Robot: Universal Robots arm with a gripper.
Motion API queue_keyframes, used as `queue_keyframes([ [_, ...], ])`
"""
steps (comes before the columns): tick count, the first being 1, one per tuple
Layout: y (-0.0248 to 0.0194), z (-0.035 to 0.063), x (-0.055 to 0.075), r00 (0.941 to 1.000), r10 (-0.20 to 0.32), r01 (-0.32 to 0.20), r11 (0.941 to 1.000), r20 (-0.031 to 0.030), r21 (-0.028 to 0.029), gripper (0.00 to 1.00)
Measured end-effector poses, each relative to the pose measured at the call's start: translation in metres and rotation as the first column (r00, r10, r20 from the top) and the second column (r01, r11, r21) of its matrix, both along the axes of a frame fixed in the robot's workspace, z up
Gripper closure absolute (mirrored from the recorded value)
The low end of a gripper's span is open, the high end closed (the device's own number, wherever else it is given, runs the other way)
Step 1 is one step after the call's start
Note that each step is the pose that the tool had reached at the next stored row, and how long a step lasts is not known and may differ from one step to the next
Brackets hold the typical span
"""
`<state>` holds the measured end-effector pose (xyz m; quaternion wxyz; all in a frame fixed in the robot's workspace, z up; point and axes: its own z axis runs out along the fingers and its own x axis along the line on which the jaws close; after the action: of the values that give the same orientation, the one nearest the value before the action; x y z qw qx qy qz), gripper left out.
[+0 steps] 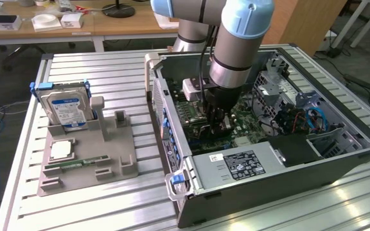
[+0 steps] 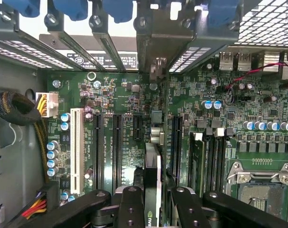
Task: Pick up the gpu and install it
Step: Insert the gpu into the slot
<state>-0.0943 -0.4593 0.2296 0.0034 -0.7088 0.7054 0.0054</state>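
Ribbed aluminium slats form the surface (image 1: 108, 202) on which an open computer case (image 1: 269, 187) lies, its power supply (image 1: 236, 166) nearest the exterior camera. To the exterior view's left, a grey holder tray (image 1: 88, 163) is set on the same surface, with a blue-labelled hard drive (image 1: 68, 109) stood upright at its far end. Inside the case, the end effector (image 1: 218, 120) is lowered over the green motherboard (image 2: 120, 95), and in the wrist view it (image 2: 153, 199) is seen clamped on the gpu (image 2: 152, 171), its black fingers (image 2: 129, 204) pressed against either side of the card. The gpu is held edge-on, between the fingers and directly beneath the wrist, above the row of black expansion slots (image 2: 116, 147); whether it touches a slot cannot be told. Beside these slots a white slot (image 2: 76, 149) is visible, and the processor socket (image 2: 263, 190) lies to the other side. Farther off, wooden desks (image 1: 75, 26) carrying small boxes are seen behind the surface.
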Motion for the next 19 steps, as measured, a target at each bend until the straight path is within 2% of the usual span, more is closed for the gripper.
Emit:
queue_keyframes([
  [5,0.0000,0.0000,0.000,1.0000,0.000,0.000,1.0000,-0.0001,-0.0001,0.73],
  [7,0.0004,-0.0009,-0.001,1.0000,-0.001,0.001,1.0000,-0.0002,0.0038,0.73],
  [8,0.0003,0.0006,0.000,1.0000,-0.001,0.001,1.0000,-0.0003,0.0024,0.73],
  [9,0.0001,0.0035,0.000,1.0000,0.000,0.000,1.0000,-0.0013,0.0004,0.66],
  [16,0.0001,0.0302,0.000,1.0000,0.000,0.000,1.0000,0.0018,0.0005,0.66],
  [19,0.0001,0.0356,0.000,1.0000,0.000,0.000,1.0000,0.0041,0.0007,0.66],
])
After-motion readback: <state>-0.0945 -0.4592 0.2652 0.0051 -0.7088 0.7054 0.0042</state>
